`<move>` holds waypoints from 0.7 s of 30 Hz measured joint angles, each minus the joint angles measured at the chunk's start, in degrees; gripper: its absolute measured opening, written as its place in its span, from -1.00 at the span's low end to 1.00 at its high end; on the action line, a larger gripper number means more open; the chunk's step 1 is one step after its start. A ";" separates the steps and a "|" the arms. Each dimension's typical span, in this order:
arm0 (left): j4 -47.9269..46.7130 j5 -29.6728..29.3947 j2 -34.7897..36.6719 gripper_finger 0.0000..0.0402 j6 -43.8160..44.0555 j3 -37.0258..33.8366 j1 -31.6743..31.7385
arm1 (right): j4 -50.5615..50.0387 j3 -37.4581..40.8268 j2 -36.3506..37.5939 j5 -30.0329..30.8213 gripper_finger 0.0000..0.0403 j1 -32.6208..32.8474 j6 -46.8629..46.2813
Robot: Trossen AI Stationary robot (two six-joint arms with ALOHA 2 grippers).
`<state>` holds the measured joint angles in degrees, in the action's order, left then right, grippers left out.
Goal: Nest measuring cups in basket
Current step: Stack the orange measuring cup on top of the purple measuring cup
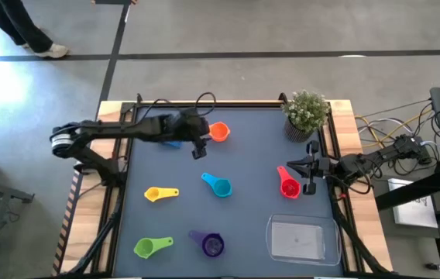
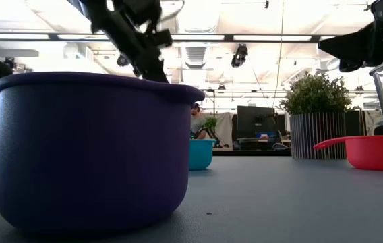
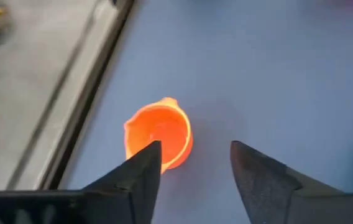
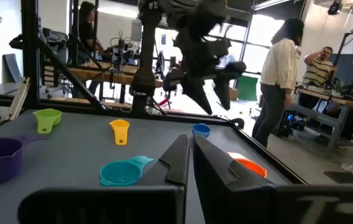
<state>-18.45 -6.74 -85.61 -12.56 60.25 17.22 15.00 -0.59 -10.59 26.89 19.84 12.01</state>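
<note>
Seven measuring cups rest on their bases on the grey table: orange (image 1: pixel 218 132), blue (image 1: pixel 172 142) half hidden under my left arm, teal (image 1: pixel 218 186), yellow (image 1: pixel 160 194), green (image 1: pixel 152 246), purple (image 1: pixel 210 244) and red (image 1: pixel 288 184). The clear basket (image 1: pixel 304 239) sits at the near right with nothing in it. My left gripper (image 1: pixel 199 149) hangs open above the table just short of the orange cup (image 3: pixel 159 134), which shows beyond its fingers (image 3: pixel 140 171). My right gripper (image 1: pixel 290 164) waits shut at the right, above the red cup.
A small potted plant (image 1: pixel 305 112) stands at the far right corner. Raised rails run along the table's edges (image 1: pixel 119 186). Bare grey surface lies between the cups in the middle. People stand in the room beyond the table (image 4: pixel 282 81).
</note>
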 joint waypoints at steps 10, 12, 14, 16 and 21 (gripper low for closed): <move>-0.07 6.27 -8.57 0.22 -2.67 0.12 8.31 | -0.01 0.00 0.00 0.00 -0.94 0.00 0.00; -0.07 6.27 -10.29 0.28 -3.44 0.19 9.20 | -0.04 -0.01 0.00 0.00 -0.94 0.00 0.00; -0.13 6.25 -11.98 0.34 -3.94 0.67 10.04 | -0.04 0.01 0.00 0.00 -0.94 0.01 0.00; 0.20 6.20 -13.26 0.39 -4.69 0.94 10.79 | -0.04 -0.01 0.00 0.00 -0.94 0.01 0.00; 1.91 5.84 -15.75 0.48 -6.41 1.12 12.57 | -0.09 -0.01 0.00 0.00 -0.94 0.01 0.00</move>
<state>-16.54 -0.91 -101.35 -18.98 61.37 29.79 14.90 -0.60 -10.59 26.89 19.85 12.01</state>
